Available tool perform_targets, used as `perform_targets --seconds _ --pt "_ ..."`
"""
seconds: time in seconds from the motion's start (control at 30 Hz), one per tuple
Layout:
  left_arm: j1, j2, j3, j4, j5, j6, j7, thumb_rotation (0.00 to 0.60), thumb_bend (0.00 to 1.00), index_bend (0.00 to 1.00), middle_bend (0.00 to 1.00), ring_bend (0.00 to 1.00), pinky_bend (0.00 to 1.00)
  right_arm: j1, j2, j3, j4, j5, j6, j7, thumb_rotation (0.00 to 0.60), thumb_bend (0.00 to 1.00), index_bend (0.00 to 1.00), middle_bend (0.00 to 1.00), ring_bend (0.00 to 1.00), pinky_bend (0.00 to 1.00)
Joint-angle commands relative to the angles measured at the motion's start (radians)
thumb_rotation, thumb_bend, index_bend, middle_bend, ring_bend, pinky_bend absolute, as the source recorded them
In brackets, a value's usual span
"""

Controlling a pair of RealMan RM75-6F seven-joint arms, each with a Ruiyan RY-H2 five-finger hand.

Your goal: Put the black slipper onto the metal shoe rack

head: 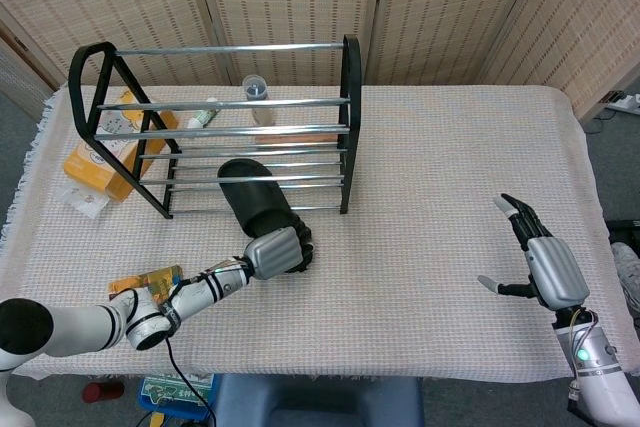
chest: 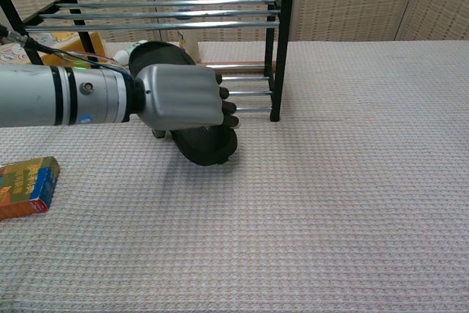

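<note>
My left hand (head: 276,251) (chest: 183,97) grips the heel end of the black slipper (head: 252,201) (chest: 204,147) and holds it tilted, toe raised. The toe reaches above the lower bars of the metal shoe rack (head: 215,131) (chest: 168,21), which stands at the back left of the table. My right hand (head: 544,261) hovers open over the table's right side, far from the slipper, and shows only in the head view.
A yellow box (head: 101,155) lies left of the rack. A small bottle (head: 203,117) and a jar (head: 257,93) stand behind the rack. A colourful small box (head: 140,285) (chest: 26,185) lies near the front left. A white woven cloth (head: 430,177) covers the table.
</note>
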Motion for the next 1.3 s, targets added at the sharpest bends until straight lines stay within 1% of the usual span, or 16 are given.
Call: perform_targets --seconds 0.03,0.3,0.43,0.6,0.7,0.8,0.9,1.07,1.3 --pt "-0.004 0.003 -0.012 0.022 0.025 -0.019 -0.029 0.6 0.23 0.46 0.43 0.31 0.37 0.0 0.0 0.0 0.001 0.0 -0.002 0.001 0.6 0.04 0.0 0.0 0.01 0.21" --pt "-0.013 0.012 -0.038 0.07 0.07 -0.064 -0.089 0.6 0.23 0.44 0.4 0.3 0.37 0.001 -0.005 0.002 0.003 -0.001 -0.005 0.002 0.6 0.04 0.0 0.0 0.01 0.21" --pt "-0.017 0.016 -0.052 0.099 0.085 -0.08 -0.102 0.6 0.23 0.4 0.37 0.27 0.37 0.0 -0.006 0.003 0.004 0.001 -0.004 0.0 0.6 0.04 0.0 0.0 0.01 0.21" --pt "-0.016 0.021 -0.063 0.119 0.097 -0.094 -0.111 0.6 0.23 0.38 0.36 0.26 0.37 -0.002 -0.006 0.003 0.005 0.0 -0.004 0.001 0.6 0.04 0.0 0.0 0.01 0.21" --pt "-0.01 0.024 -0.068 0.122 0.103 -0.095 -0.114 0.6 0.23 0.34 0.32 0.22 0.37 -0.004 -0.004 0.004 0.004 -0.001 -0.001 0.002 0.6 0.04 0.0 0.0 0.01 0.21" --pt "-0.005 0.023 -0.071 0.127 0.109 -0.098 -0.106 0.6 0.23 0.3 0.28 0.2 0.37 -0.005 -0.004 0.003 0.004 -0.002 -0.001 0.003 0.6 0.04 0.0 0.0 0.01 0.21" --pt "0.0 0.016 -0.076 0.148 0.116 -0.094 -0.088 0.6 0.23 0.27 0.27 0.2 0.37 -0.006 0.0 0.001 0.001 -0.004 -0.004 0.001 0.6 0.04 0.0 0.0 0.01 0.21" --pt "0.016 0.014 -0.091 0.166 0.097 -0.097 -0.068 0.6 0.23 0.24 0.25 0.18 0.37 -0.01 0.005 0.0 -0.006 -0.005 0.001 -0.002 0.6 0.04 0.0 0.0 0.01 0.21" --pt "0.038 0.016 -0.101 0.149 0.076 -0.098 -0.03 0.6 0.23 0.15 0.14 0.09 0.34 -0.009 0.002 0.001 -0.006 -0.006 -0.001 -0.002 0.6 0.04 0.0 0.0 0.01 0.21"
